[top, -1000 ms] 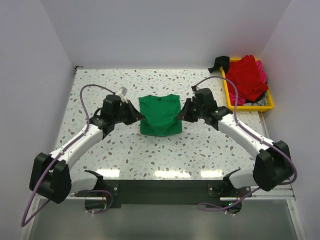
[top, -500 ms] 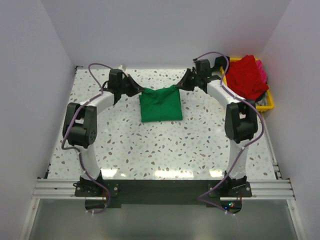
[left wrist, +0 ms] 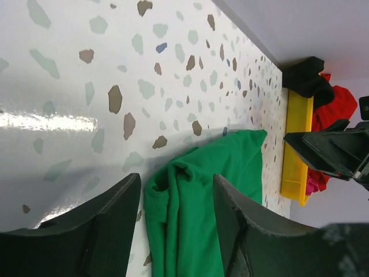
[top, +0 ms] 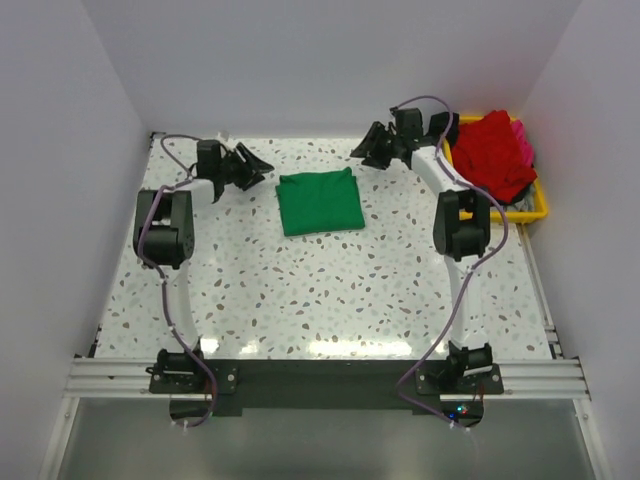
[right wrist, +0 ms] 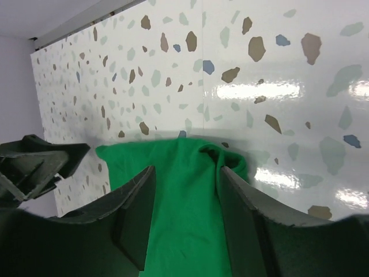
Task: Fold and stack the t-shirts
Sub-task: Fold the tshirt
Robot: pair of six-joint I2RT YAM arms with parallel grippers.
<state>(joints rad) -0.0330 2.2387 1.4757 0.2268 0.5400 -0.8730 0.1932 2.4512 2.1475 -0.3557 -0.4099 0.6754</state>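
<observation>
The green t-shirt [top: 318, 203] lay folded mid-frame, left hand [top: 250, 163] and right hand [top: 366, 151] both spread empty; red t-shirts [top: 492, 150] waited upper right, unfolded.

Green t-shirt [left wrist: 184, 231], near part beyond both wrist views' lower edge.

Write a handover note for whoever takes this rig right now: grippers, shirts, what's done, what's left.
Left gripper: open, empty, off the far-left corner of the green t-shirt.
Right gripper: open, empty, off its far-right corner.
Green t-shirt: folded, lying flat on the table.
Red t-shirt and pink t-shirt: piled unfolded in the yellow tray.
Done: green folded.
Left: fold the red and pink ones, then stack.
</observation>
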